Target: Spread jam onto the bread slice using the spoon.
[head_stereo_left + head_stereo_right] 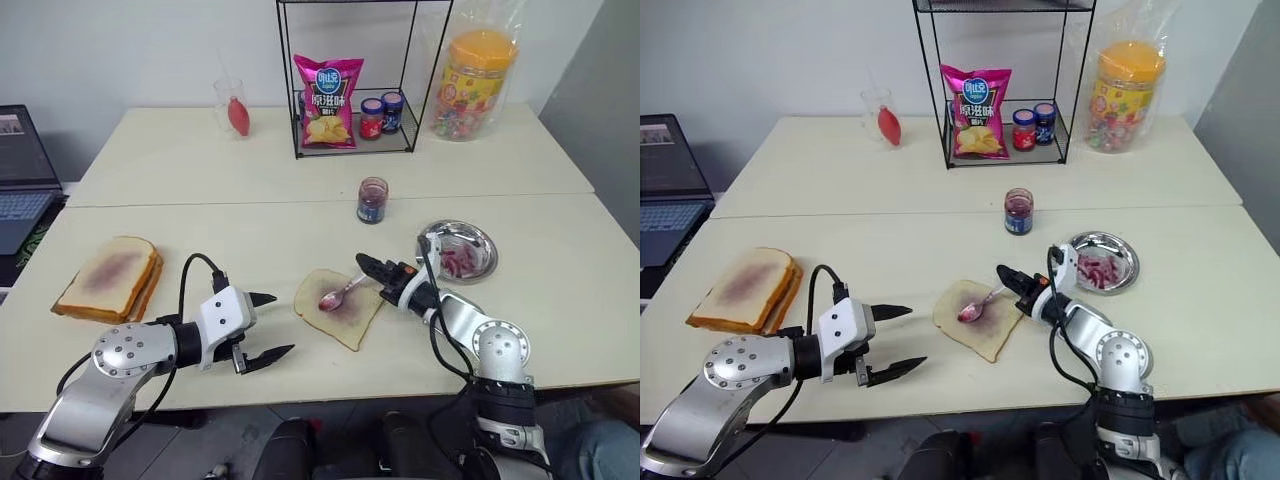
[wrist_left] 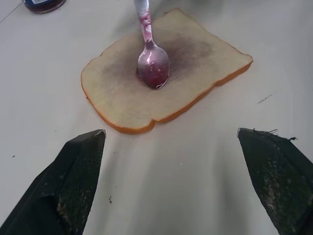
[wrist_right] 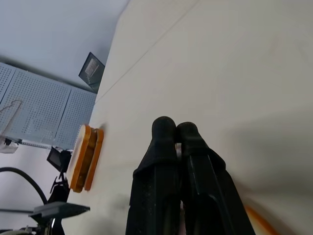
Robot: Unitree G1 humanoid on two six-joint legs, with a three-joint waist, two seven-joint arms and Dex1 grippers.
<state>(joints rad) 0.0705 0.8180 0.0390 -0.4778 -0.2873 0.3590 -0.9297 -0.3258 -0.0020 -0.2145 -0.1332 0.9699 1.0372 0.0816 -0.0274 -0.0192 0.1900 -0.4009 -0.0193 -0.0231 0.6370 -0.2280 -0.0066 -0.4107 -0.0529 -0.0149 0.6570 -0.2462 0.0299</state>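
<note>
Right gripper (image 1: 366, 265) clamped on spoon (image 1: 343, 292) handle; bowl resting on bread slice (image 1: 338, 307) middle, near table's front edge. Handle's long axis ran from bowl back toward right gripper. Left gripper (image 1: 268, 326) gaping empty, just beside slice. Jam (image 1: 372, 200) jar behind, mid-table.

Spoon (image 2: 152, 66) shiny metal; bread slice (image 2: 122, 93) matt, porous; table (image 1: 250, 225) smooth matt; jam (image 1: 372, 201) jar clear glass.
</note>
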